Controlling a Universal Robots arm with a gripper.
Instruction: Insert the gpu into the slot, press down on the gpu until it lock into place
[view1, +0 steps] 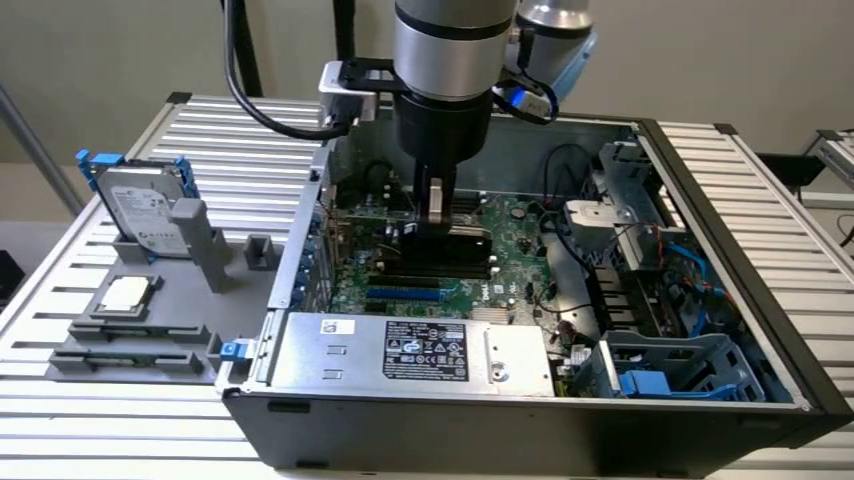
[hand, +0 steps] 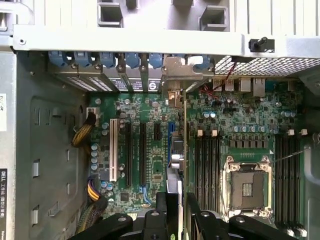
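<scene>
Wrist view first: the two black fingers press on the flat sides of the gpu, one on each side, so they are pinching it. The card stands on its thin edge, which is how it must stand to go down into a narrow groove. Its silver bracket points at the back wall of the case, by the row of blue clips, because that end has to sit against that wall. The blue slot runs the same way as the card and lies just beside it here. In the exterior view the slot shows bare blue below the hanging card, so I think the card is lined up above the slot and not pushed in yet. I cannot see if its bottom edge touches. The black memory slots lie on the card's other side. The silver power box sits near the slot. All this is inside an open computer case lying on its side, so the arm can reach in from above. The case rests on a table of grey metal slats. At the exterior view's left a hard drive stands in a grey holder. Behind is a plain pale wall.
</scene>
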